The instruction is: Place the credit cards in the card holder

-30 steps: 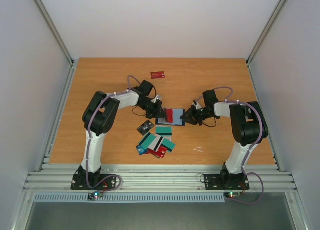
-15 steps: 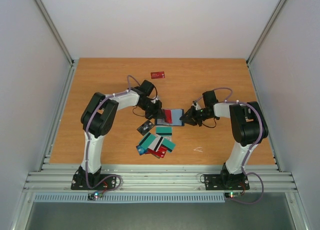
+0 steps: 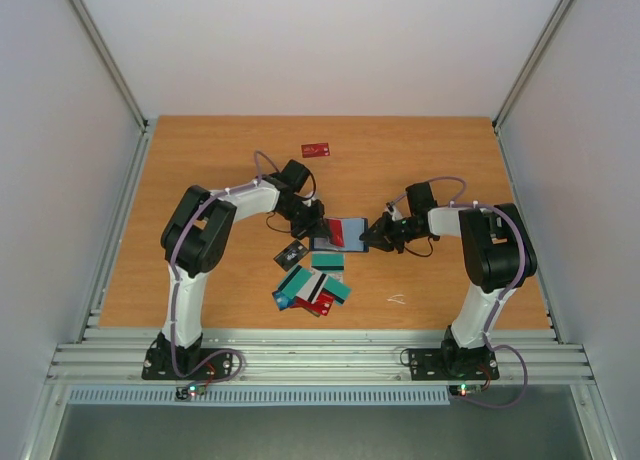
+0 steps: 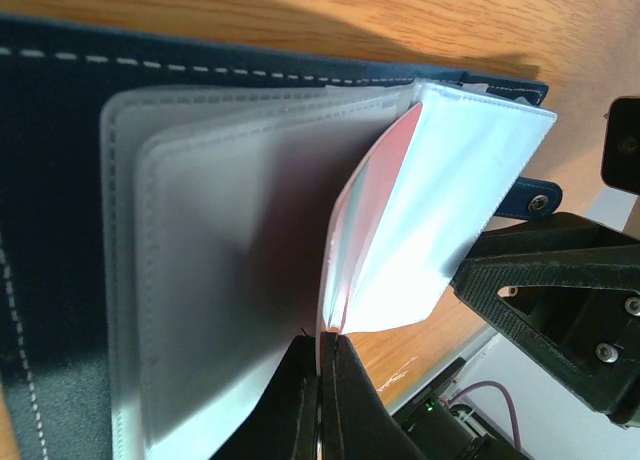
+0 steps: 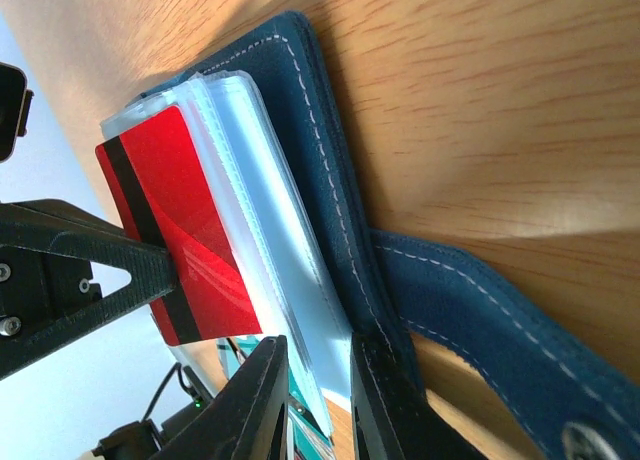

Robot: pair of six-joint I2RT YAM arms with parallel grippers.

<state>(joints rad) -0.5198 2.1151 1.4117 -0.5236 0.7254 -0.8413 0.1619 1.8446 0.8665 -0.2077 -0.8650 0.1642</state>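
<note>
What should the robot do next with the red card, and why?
Probably the left gripper should slide the red card a little deeper into the clear pocket. It pinches the card's edge, the card's black-striped end sticks out of the pocket, and the right gripper stands part open at the card holder's edge.

The table point(image 3: 200, 160) is of wood, an orange-brown colour with a fine grain, and both close views show the same wood point(image 4: 300, 10) point(image 5: 500, 80). Plain white walls stand on its left point(image 3: 50, 180), right point(image 3: 590, 180) and far side point(image 3: 320, 40). Grey metal posts point(image 3: 105, 55) rise at the far corners. Along the near edge run ribbed metal rails point(image 3: 320, 358), and in front of them lies a pale strip with small slots point(image 3: 320, 394). A small thin pale scrap point(image 3: 397, 300) lies on the table near the right front; what it is I cannot tell.
</note>
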